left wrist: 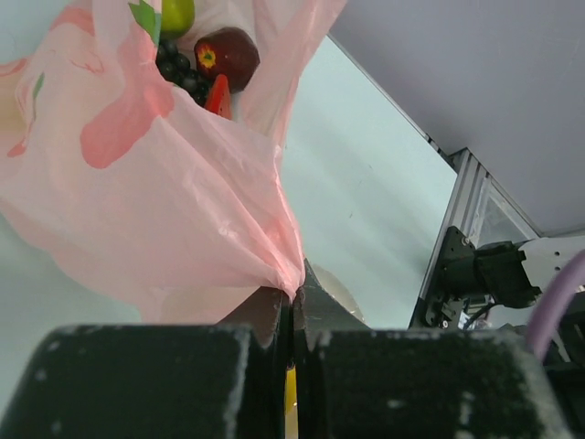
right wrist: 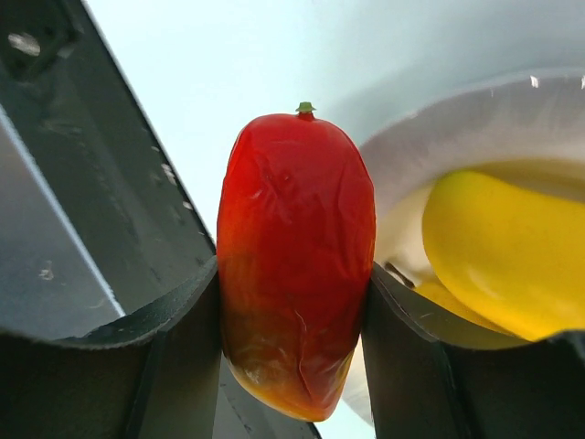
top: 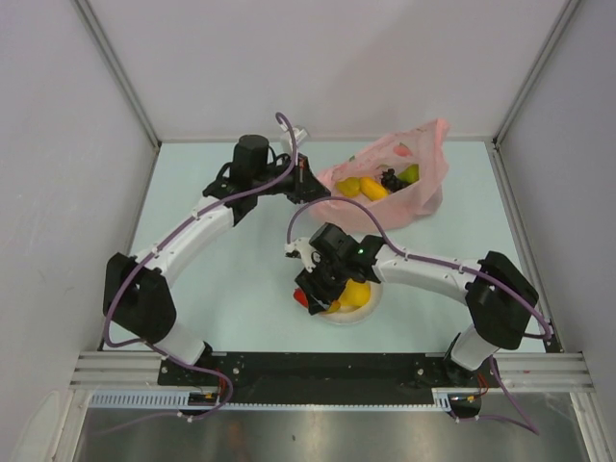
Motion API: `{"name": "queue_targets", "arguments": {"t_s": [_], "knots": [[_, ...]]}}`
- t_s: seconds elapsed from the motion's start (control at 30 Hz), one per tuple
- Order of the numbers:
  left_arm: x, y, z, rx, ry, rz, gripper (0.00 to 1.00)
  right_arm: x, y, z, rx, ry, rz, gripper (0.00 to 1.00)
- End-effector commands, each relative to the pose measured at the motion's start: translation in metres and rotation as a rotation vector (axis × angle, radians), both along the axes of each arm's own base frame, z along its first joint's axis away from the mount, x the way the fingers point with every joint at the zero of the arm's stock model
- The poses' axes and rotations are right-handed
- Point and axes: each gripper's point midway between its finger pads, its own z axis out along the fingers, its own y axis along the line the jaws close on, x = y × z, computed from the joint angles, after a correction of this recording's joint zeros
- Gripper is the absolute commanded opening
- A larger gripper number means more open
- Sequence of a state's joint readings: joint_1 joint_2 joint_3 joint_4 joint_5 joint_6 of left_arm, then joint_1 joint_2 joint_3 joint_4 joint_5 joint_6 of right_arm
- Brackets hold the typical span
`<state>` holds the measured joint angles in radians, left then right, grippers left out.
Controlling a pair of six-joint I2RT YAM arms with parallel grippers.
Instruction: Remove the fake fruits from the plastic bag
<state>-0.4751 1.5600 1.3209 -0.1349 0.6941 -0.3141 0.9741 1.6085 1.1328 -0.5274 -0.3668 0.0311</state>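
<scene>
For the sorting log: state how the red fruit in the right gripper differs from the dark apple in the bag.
The mango is clamped in the right gripper by the plate; the apple lies inside the pink bag. The mango is long and oval, the apple round. The mango is bright red fading to orange; the apple is dark red. Both look glossy and plastic.

Pink bag point(top: 429, 152), red-orange mango point(right wrist: 294, 256), yellow fruit point(right wrist: 494, 251), white plate point(right wrist: 457, 123).
</scene>
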Motion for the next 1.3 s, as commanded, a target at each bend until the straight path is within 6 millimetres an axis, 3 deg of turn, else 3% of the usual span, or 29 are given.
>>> {"name": "queue_targets", "arguments": {"t_s": [0.0,0.17,0.3,0.33,0.57,0.67,0.7,0.73,0.8,0.83,0.87,0.9,0.93,0.97,1.03,1.17,1.2,1.27], "knots": [[-0.004,0.004,0.025,-0.032,-0.083,0.01,0.0,0.009,-0.009,-0.006,-0.03,-0.058,-0.049,0.36],[-0.006,0.004,0.013,-0.026,-0.061,0.007,0.01,0.014,-0.023,-0.01,-0.07,-0.122,-0.055,0.63],[-0.007,0.005,0.009,-0.031,-0.055,0.011,0.0,0.008,-0.024,0.0,-0.043,-0.119,-0.042,0.75],[-0.007,0.004,0.008,-0.03,-0.053,0.011,0.0,0.008,-0.023,0.007,-0.023,-0.137,-0.02,0.83],[-0.005,0.003,0.007,-0.025,-0.042,0.003,0.0,0.007,-0.016,0.047,0.07,-0.199,0.02,0.84],[-0.006,0.002,0.009,-0.02,-0.035,-0.007,0.0,0.034,-0.02,0.092,0.125,-0.301,-0.018,0.75],[-0.007,0.002,0.008,-0.013,-0.028,-0.013,0.0,0.047,-0.021,0.114,0.15,-0.352,-0.032,0.6],[-0.007,0.001,0.012,-0.015,-0.028,-0.021,0.0,0.061,-0.029,0.126,0.151,-0.386,-0.069,0.53],[-0.012,0.0,0.007,-0.003,-0.002,-0.048,0.0,0.098,-0.059,0.147,0.15,-0.437,-0.157,0.37],[-0.014,0.001,0.001,0.004,0.014,-0.055,0.0,0.107,-0.068,0.153,0.159,-0.44,-0.172,0.33],[-0.017,0.001,-0.004,0.009,0.03,-0.064,0.0,0.132,-0.093,0.156,0.141,-0.455,-0.256,0.3],[-0.021,0.002,-0.012,0.018,0.056,-0.071,0.0,0.143,-0.103,0.161,0.154,-0.469,-0.288,0.25],[-0.025,0.002,-0.013,0.013,0.059,-0.08,0.0,0.158,-0.11,0.169,0.178,-0.504,-0.32,0.24],[-0.03,0.002,-0.013,0.002,0.064,-0.103,0.0,0.178,-0.13,0.171,0.172,-0.529,-0.386,0.21],[-0.033,0.003,-0.009,0.001,0.039,-0.118,0.0,0.205,-0.138,0.164,0.155,-0.591,-0.404,0.18],[-0.039,0.012,-0.013,0.081,-0.017,-0.153,0.0,0.262,-0.149,0.125,0.128,-0.617,-0.47,0.15],[-0.039,0.015,-0.018,0.1,-0.022,-0.147,0.0,0.277,-0.153,0.094,0.086,-0.584,-0.47,0.15],[-0.039,0.02,-0.023,0.13,-0.038,-0.133,0.01,0.285,-0.162,0.068,0.011,-0.586,-0.439,0.13]]}}
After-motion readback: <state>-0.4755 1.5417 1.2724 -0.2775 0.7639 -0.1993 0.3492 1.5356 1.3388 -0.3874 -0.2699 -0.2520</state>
